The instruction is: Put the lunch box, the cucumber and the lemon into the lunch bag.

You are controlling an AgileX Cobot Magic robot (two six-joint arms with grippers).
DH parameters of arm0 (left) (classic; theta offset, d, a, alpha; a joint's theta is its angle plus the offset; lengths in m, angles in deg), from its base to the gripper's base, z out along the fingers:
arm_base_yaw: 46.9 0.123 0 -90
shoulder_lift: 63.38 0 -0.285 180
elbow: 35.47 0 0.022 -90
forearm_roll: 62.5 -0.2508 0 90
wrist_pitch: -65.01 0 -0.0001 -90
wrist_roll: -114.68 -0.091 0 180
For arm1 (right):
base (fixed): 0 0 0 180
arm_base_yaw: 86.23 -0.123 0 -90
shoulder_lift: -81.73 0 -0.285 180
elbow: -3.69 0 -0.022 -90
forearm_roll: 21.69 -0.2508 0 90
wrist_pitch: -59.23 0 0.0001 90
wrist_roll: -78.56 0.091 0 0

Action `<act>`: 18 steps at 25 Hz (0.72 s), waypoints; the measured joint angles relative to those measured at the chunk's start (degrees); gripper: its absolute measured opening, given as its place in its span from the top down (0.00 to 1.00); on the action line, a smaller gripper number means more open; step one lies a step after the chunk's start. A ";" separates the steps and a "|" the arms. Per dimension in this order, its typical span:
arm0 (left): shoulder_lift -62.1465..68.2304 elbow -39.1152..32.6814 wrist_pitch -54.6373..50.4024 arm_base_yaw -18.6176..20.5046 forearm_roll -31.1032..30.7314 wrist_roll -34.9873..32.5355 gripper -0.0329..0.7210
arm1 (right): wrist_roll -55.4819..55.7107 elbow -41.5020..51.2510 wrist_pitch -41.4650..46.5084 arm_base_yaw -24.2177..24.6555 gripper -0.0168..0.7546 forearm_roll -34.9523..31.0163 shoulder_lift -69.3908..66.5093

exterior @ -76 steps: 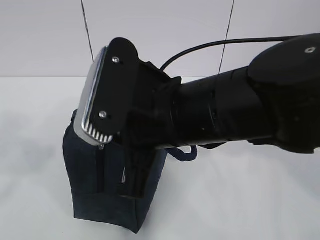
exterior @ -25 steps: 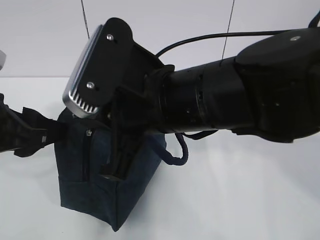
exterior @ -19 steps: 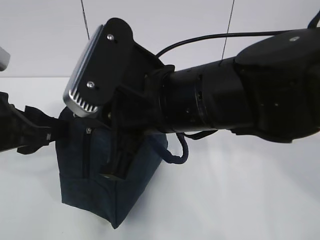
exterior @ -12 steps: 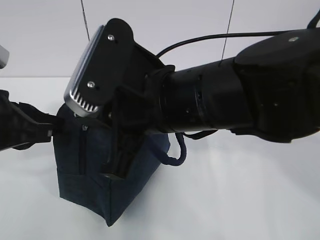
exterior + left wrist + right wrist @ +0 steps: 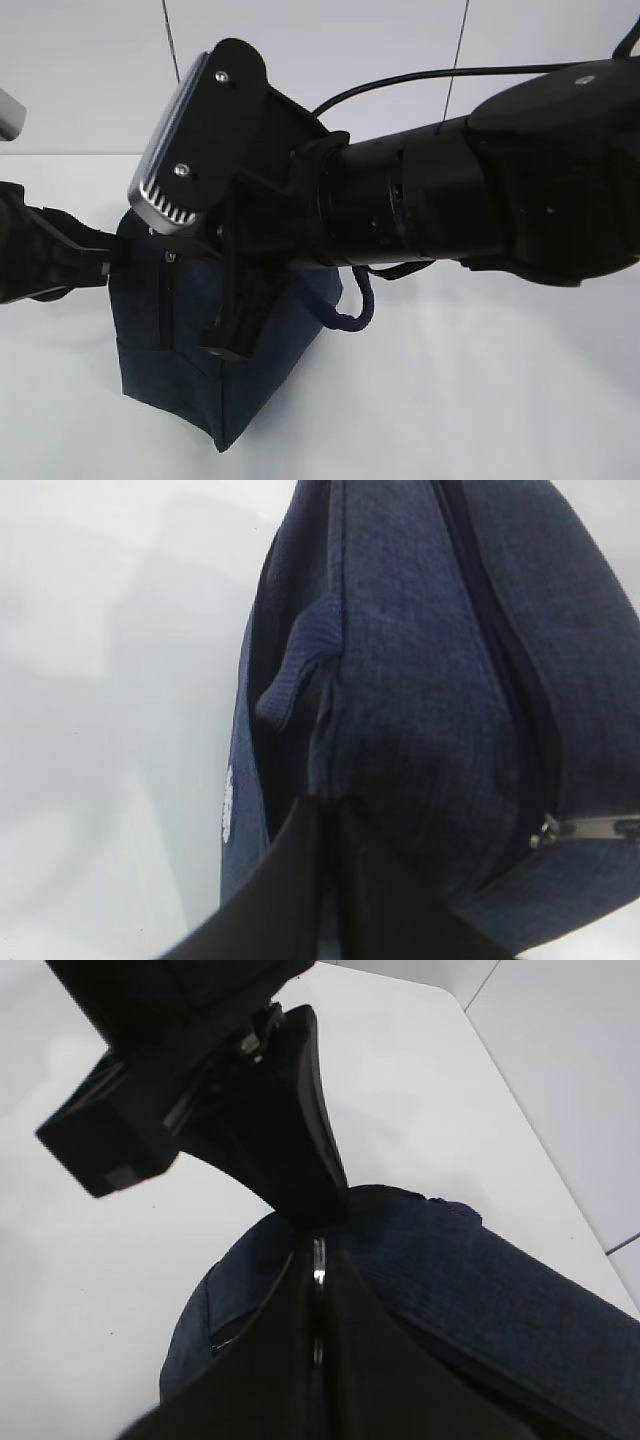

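Packing looks done, judging by what shows: no lunch box, cucumber or lemon anywhere in view, only the lunch bag (image 5: 215, 350) standing on the white desk (image 5: 480, 400) under the arms. The left end effector (image 5: 325, 880) is pinched tight on the bag's edge fabric. The right end effector (image 5: 316, 1305) is closed on a thin silver piece, probably the zipper's ring pull (image 5: 318, 1260). The bag is boxy, soft navy woven cloth with a ribbed strap loop (image 5: 352, 305) and black zipper.
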 joint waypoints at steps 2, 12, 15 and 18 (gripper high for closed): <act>0.00 0.00 -0.10 0.00 0.00 0.00 0.95 | 0.00 0.00 0.00 0.00 0.97 0.00 0.00; 0.14 0.00 -7.16 0.00 0.48 -1.36 0.46 | 0.00 0.00 0.00 0.00 0.97 -0.04 0.00; 0.02 0.00 -7.53 0.00 2.19 -6.28 0.44 | 0.00 0.00 0.00 0.00 0.97 -0.04 0.00; -0.74 0.00 -7.53 0.00 5.27 -12.63 0.43 | 0.00 0.00 0.00 0.00 0.97 -0.13 0.00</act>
